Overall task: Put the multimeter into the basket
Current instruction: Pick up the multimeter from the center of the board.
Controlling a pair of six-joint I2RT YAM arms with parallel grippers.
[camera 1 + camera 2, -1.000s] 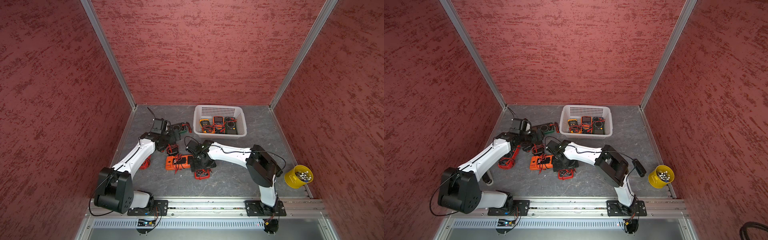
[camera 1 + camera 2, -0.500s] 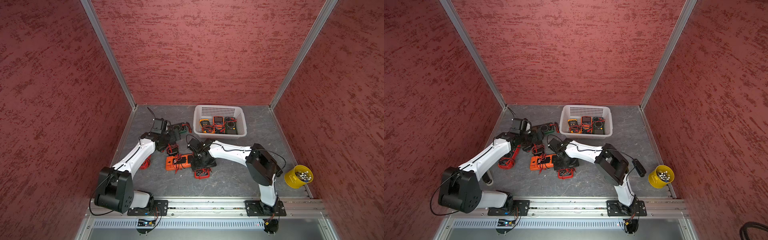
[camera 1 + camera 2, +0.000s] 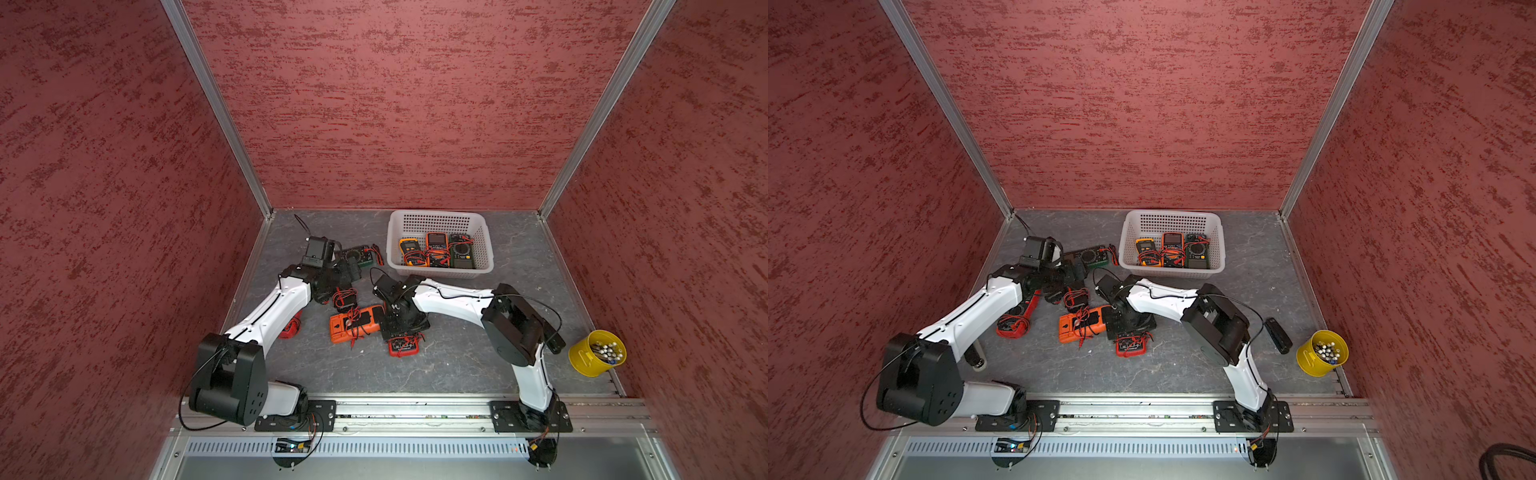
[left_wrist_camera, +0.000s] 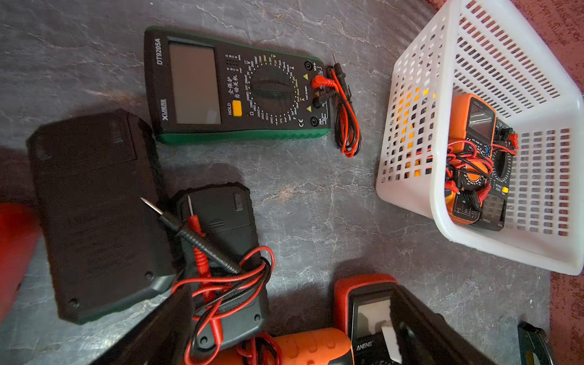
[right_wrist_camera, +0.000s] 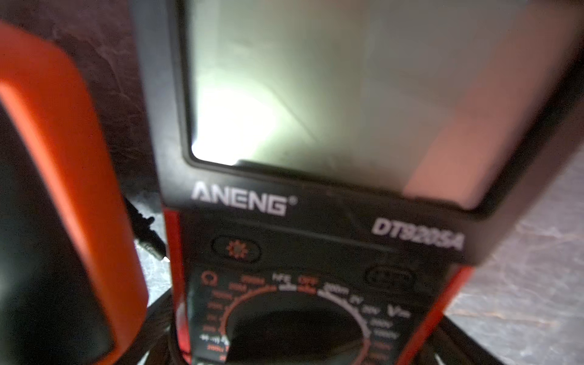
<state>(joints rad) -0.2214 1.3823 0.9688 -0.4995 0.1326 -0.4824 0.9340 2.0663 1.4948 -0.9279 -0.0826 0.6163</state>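
The right gripper (image 3: pixel 402 328) points down at the table, jaws spread wide and holding nothing. Its fingers show at the bottom of the right wrist view, one on each side of the red meter. Directly under it lies the red meter (image 3: pixel 405 345), flat and face up on the grey table (image 3: pixel 457 365). The meter's long axis runs roughly from the front rail toward the back wall. Its display end lies under the gripper, and its dial end sticks out toward the rail with leads bunched on it. The right wrist view is filled by its screen and dial (image 5: pixel 316 221), slightly blurred.

Just beside it, on the left arm's side, an orange meter (image 3: pixel 356 326) lies crosswise, wrapped in leads. The left gripper (image 4: pixel 290 294) hovers farther back, fingers (image 4: pixel 164 328) also wide apart and empty. It is above a small face-down black meter (image 4: pixel 221 234) with loose probes. Near it are a larger face-down black meter (image 4: pixel 94 215) and a face-up green meter (image 4: pixel 234 85).

The basket (image 3: pixel 436 213) stands near the back wall, well apart from the red meter, with three meters inside.
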